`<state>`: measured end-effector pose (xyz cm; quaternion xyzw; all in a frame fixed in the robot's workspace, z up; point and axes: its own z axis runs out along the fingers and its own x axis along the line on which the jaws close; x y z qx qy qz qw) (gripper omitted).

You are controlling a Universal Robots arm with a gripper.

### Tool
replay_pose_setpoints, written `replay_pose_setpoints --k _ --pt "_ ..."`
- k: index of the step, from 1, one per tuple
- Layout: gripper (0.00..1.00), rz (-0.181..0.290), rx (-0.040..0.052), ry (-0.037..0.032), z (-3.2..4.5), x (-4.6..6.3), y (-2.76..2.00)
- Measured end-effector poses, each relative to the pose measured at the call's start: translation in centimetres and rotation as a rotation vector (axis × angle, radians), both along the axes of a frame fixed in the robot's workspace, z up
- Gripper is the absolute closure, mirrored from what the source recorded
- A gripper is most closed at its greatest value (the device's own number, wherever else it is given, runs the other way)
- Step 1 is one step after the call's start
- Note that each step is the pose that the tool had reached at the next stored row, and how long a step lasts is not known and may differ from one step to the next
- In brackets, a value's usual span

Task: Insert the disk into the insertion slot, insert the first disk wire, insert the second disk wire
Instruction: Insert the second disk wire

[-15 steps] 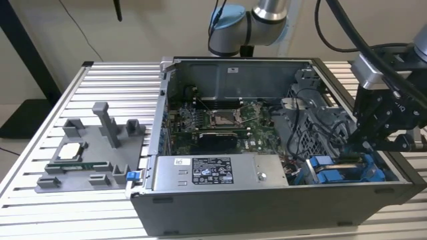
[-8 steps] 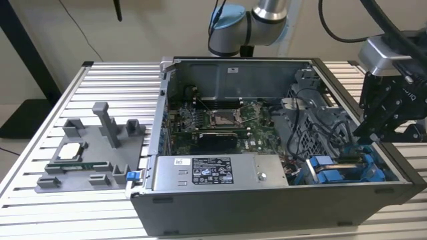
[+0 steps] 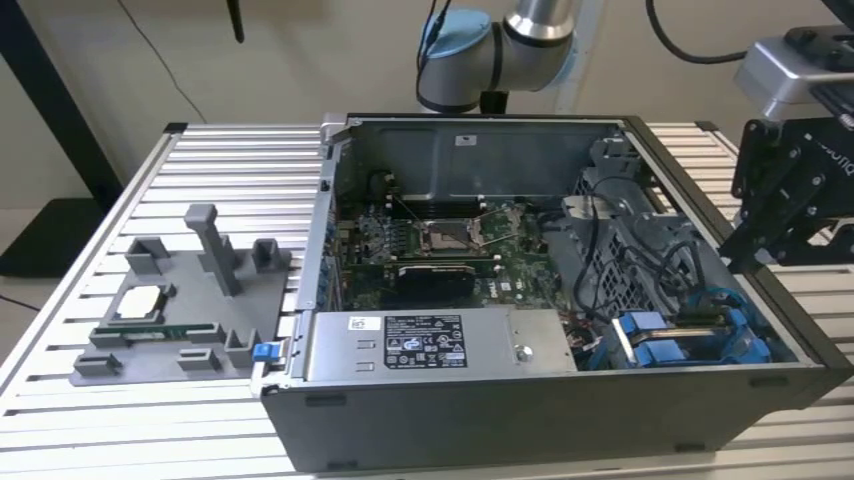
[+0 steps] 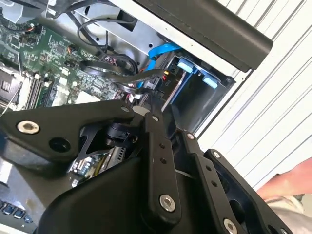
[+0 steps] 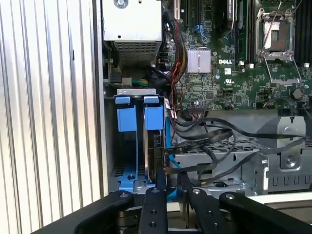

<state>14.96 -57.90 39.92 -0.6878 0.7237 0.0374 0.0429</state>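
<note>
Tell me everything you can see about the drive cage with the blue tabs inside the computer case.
The drive cage is a grey sheet-metal bay in the open case's corner, beside the silver power supply box; in the exterior view it sits at the right front. Two bright blue plastic tabs stand side by side at its mouth, with more blue plastic at its far end. A dark upright part stands between the compartments. A blue cable and black wires run along its side. The gripper hovers close above it, at the wires.

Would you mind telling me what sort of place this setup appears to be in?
Most likely a robotics lab bench for computer assembly: an open computer case sits on a ribbed aluminium table, a grey parts fixture stands beside it, and the gripper hangs nearby.
</note>
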Motion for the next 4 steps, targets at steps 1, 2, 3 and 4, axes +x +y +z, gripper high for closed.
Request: replay_pose_setpoints --k 1,2,3,4 --pt "0.0 0.0 -0.0001 0.0 0.03 0.0 0.0" --pt "0.0 0.0 -0.0001 0.0 0.06 0.0 0.0" --pt "0.0 0.0 -0.0001 0.0 0.06 0.0 0.0" --pt "0.0 0.0 -0.0001 0.0 0.07 0.0 0.0"
